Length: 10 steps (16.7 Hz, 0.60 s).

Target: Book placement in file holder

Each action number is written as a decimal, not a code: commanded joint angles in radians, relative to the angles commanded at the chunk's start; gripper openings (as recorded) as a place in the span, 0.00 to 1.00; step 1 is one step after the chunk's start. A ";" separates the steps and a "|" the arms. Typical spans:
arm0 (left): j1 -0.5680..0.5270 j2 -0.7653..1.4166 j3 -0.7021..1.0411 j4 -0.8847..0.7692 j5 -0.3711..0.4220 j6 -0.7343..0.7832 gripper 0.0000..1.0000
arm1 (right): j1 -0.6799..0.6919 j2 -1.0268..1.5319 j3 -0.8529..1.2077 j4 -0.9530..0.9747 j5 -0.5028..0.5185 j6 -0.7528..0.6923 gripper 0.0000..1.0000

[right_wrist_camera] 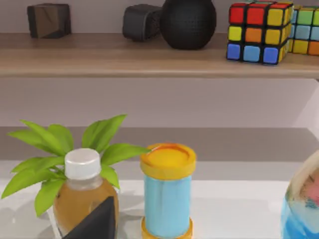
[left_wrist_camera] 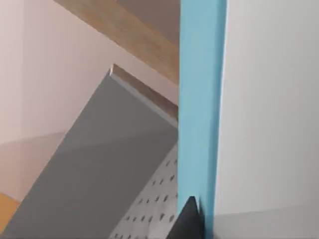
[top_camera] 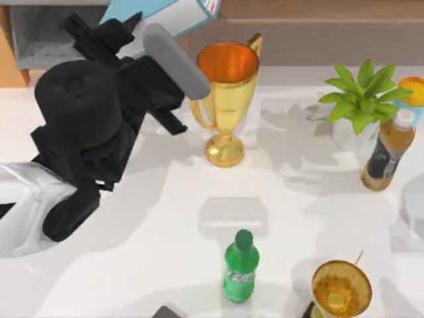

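The book (top_camera: 173,13), teal-covered with white page edges, is seen lifted off the surface (top_camera: 165,212) at the far left corner, clamped in the left hand (top_camera: 126,32); in the left wrist view its blue cover (left_wrist_camera: 199,99) runs straight out ahead of the hand, with one dark fingertip (left_wrist_camera: 188,221) pressed against its near end. The long axis is thus carried forward from the hand and tilted, not yet upright. The file holder (top_camera: 50,36), grey with a darker inside, is noted just beside and below the hand, on the side away from the gold trophy (top_camera: 226,99); in the wrist view its flat grey wall (left_wrist_camera: 94,169) slants close alongside the book, a perforated panel showing at its foot. Book and holder appear near but apart; no part of the book is judged to be inside yet. The coming move is judged to turn on swinging the book's free end over the holder's open top and lowering along that long axis. The trophy stands close on the opposite side and could be clipped. The right hand (right_wrist_camera: 94,224) is held parked well apart, facing an amber bottle (right_wrist_camera: 82,189), a leafy plant (right_wrist_camera: 55,144) and a yellow-lidded can (right_wrist_camera: 168,189); whether it is open cannot be told.
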 joint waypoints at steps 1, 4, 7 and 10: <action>0.041 -0.008 -0.040 -0.003 0.015 0.060 0.00 | 0.000 0.000 0.000 0.000 0.000 0.000 1.00; 0.156 0.022 -0.109 -0.019 0.067 0.237 0.00 | 0.000 0.000 0.000 0.000 0.000 0.000 1.00; 0.257 0.104 -0.090 -0.028 0.122 0.395 0.00 | 0.000 0.000 0.000 0.000 0.000 0.000 1.00; 0.337 0.198 -0.009 -0.036 0.173 0.510 0.00 | 0.000 0.000 0.000 0.000 0.000 0.000 1.00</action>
